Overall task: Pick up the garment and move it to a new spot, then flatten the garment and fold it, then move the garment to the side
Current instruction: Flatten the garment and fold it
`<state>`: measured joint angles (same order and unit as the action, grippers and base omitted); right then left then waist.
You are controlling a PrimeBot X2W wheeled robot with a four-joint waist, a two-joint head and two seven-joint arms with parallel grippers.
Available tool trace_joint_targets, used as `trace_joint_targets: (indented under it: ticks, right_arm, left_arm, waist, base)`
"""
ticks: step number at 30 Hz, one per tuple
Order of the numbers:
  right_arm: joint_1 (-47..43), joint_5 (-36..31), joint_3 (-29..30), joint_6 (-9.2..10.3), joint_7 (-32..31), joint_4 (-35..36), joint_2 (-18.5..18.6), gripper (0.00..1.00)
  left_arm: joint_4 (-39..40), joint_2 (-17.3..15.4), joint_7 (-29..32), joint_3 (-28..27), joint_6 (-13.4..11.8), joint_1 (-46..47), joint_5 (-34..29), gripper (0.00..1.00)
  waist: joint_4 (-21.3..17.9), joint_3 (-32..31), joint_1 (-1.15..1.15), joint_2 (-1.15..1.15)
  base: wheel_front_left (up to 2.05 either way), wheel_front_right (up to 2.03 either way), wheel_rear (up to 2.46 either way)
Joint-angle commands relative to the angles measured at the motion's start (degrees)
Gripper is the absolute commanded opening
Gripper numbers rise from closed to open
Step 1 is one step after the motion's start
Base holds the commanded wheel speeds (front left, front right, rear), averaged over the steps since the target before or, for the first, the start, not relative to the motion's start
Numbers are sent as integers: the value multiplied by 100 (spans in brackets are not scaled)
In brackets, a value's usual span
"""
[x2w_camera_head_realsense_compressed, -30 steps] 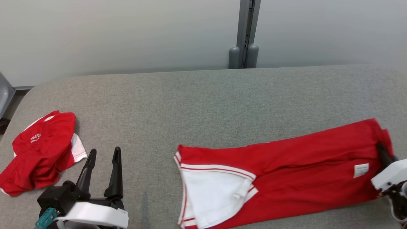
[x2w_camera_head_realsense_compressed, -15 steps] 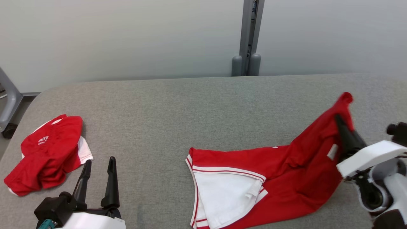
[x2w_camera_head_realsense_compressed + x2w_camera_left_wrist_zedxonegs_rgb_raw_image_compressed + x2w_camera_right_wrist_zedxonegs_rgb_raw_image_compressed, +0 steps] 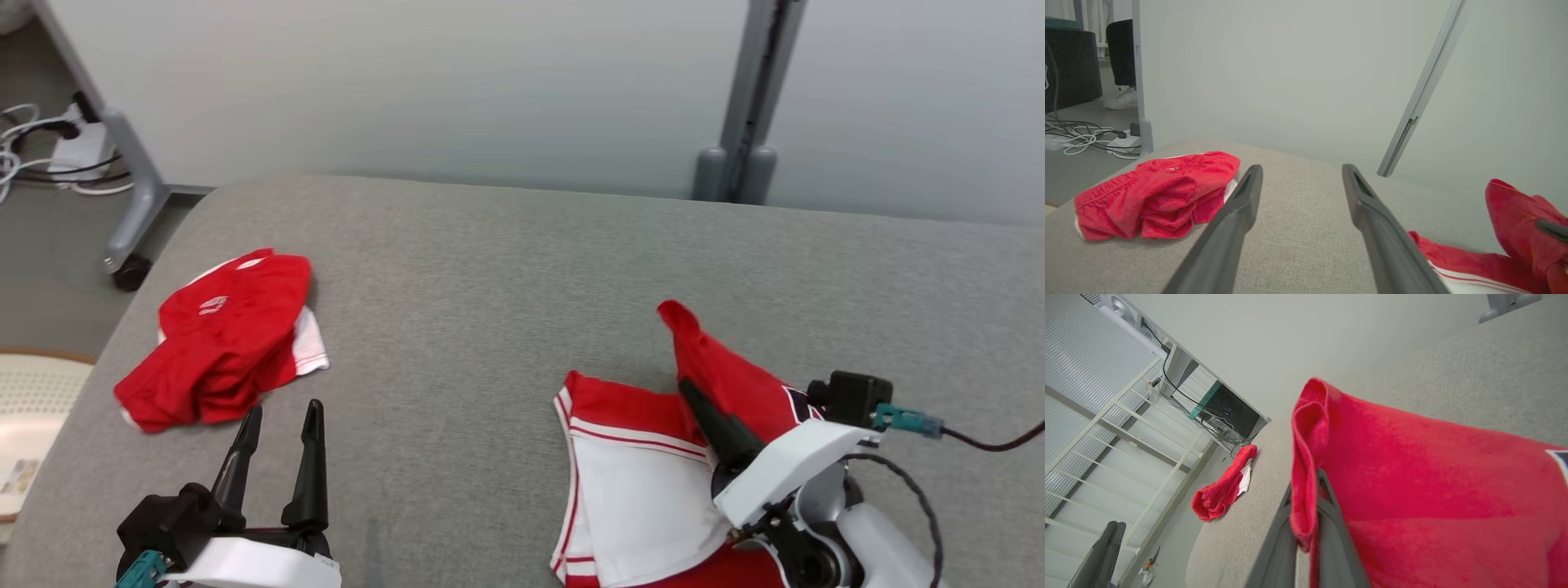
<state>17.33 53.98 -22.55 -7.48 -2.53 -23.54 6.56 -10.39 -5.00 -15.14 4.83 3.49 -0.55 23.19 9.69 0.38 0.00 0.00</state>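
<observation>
Head view: the right pincer (image 3: 694, 394) pinches the garment's (image 3: 735, 380) red edge, holding it up over the white half on the counter (image 3: 490, 269), likely for folding. The left pincer (image 3: 282, 418) waits spread, well apart.

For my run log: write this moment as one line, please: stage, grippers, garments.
stage: folding | right gripper: shut on garment edge, raised | left gripper: open, empty, above table | other garment: bunched, left side

Bright, even, soft shadows, sharp.
</observation>
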Motion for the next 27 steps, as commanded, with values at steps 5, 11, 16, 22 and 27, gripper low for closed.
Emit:
trace_joint_targets:
  ticks: [5, 11, 16, 22, 27]
  right_arm:
    - [125, 120, -145, -3, 10, -622, -262, 0]
    - [265, 296, -476, -3, 141, -1043, -348, 0]
    - [399, 671, -927, -3, 315, -1212, -356, 0]
    - [574, 1061, -1391, -3, 514, -1427, -353, 31]
    - [691, 1351, -1669, -3, 599, -1419, -358, 100]
  left_arm:
    - [-103, 33, 1, -39, 82, 150, -93, 100]
    - [-158, 60, 1, -75, 124, 211, -143, 100]
    - [-188, 79, 1, -114, 151, 241, -185, 100]
    - [-240, 99, 1, -153, 169, 240, -224, 100]
    - [-304, 108, 1, -171, 188, 228, -235, 100]
  waist:
    - [362, 61, 0, 0]
    - [475, 95, 0, 0]
    - [503, 130, 0, 0]
    - [435, 125, 0, 0]
    - [315, 65, 0, 0]
  base:
    - [0, 0, 0]
    - [0, 0, 0]
    - [0, 0, 0]
    - [0, 0, 0]
    - [0, 0, 0]
